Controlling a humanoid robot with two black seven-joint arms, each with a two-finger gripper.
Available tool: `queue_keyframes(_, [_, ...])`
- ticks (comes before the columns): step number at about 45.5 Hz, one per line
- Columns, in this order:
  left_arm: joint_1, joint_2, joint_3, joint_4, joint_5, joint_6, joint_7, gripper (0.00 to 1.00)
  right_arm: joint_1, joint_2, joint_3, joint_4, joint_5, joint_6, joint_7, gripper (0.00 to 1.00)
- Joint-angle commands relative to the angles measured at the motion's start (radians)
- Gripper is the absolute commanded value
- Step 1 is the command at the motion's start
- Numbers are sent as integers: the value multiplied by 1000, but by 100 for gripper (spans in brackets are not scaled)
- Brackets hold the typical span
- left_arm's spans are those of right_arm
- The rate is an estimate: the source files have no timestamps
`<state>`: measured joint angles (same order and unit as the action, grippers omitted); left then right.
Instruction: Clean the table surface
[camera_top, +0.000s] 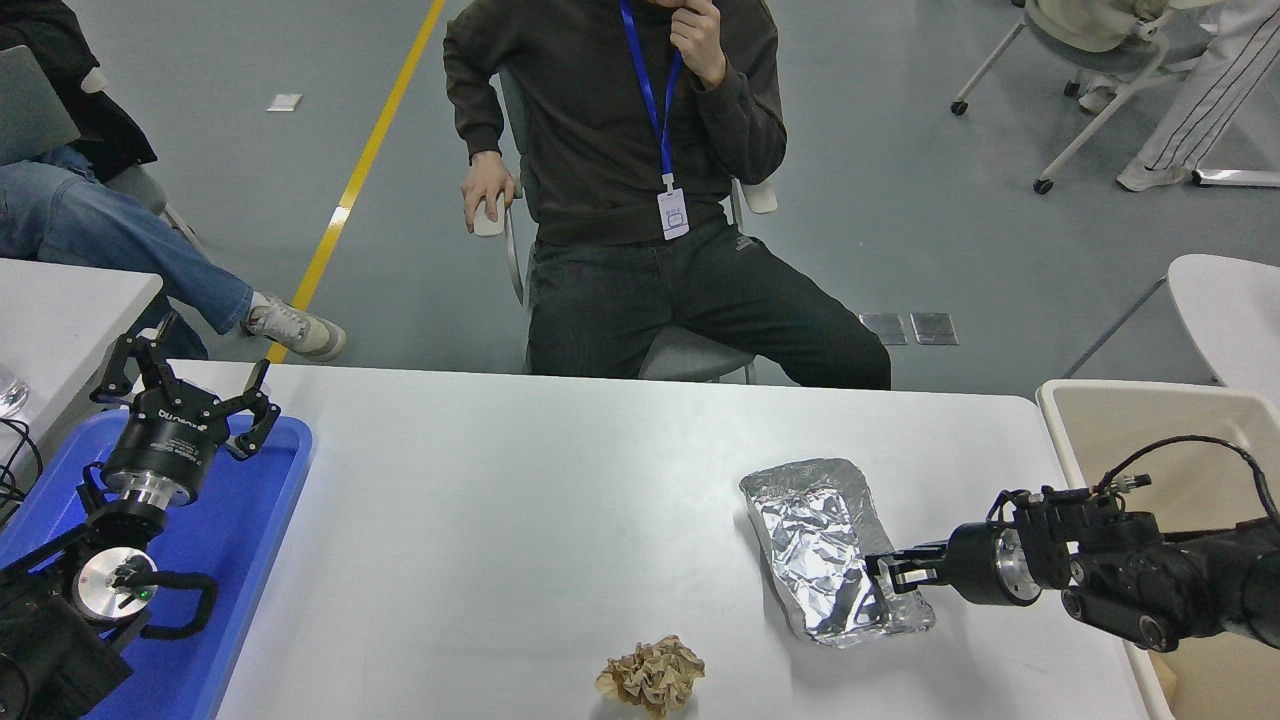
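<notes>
Looks like the grab step – right gripper (885, 578) pinches the near-right edge of the foil sheet (825, 545) lying on the table surface (520, 500), left gripper (190, 385) parked spread wide over the blue tray (270, 520) – next it probably needs a lift clear.

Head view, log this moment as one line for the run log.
right gripper: shut on foil sheet at its right edge | left gripper: open, over blue tray | paper wad: on table, untouched

One camera only, mounted high on the robot's side, looking forward and down across the white desk (560, 500). It sits fairly close, with both arms entering from the bottom corners. The floor and a seated person (640, 190) fill the top.
</notes>
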<state>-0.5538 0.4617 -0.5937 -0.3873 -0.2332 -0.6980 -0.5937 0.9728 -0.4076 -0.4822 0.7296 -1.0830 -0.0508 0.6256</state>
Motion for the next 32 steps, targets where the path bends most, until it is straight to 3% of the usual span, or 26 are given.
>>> queue_keyframes(1, [0, 0, 0, -1, 0, 0, 0, 100, 86, -36, 36, 86, 29, 0, 29, 0])
queue_keyframes(16, [0, 0, 0, -1, 0, 0, 0, 100, 306, -100, 79, 188, 101, 69, 29, 0])
queue_keyframes(32, [0, 0, 0, -1, 0, 0, 0, 100, 402, -183, 224, 137, 205, 184, 28, 0])
